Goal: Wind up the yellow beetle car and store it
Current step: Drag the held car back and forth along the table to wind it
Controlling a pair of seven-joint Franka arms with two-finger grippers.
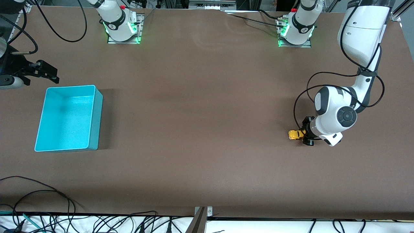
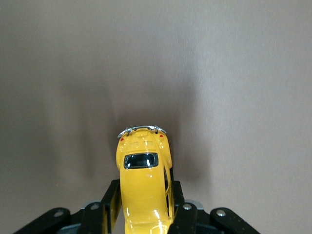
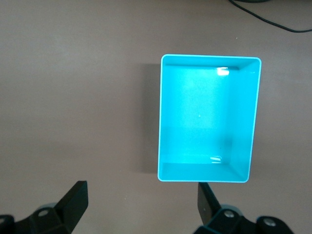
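Note:
The yellow beetle car (image 1: pixel 293 134) is a tiny rounded toy with dark windows, low at the brown table's surface toward the left arm's end. My left gripper (image 1: pixel 304 135) is shut on it. In the left wrist view the black fingers (image 2: pixel 113 197) press both flanks of the yellow beetle car (image 2: pixel 144 178), and one end with a chrome bumper sticks out past the left gripper (image 2: pixel 145 195). My right gripper (image 1: pixel 43 70) waits open and holds nothing, over the table just beside the turquoise bin (image 1: pixel 96 119). In the right wrist view the right gripper (image 3: pixel 141 191) stands beside the bin (image 3: pixel 208 58).
The bin holds nothing and sits toward the right arm's end of the table. Loose black cables (image 1: pixel 35 192) lie along the table edge nearest the front camera. A cable loop (image 1: pixel 299 100) hangs off the left arm above the car.

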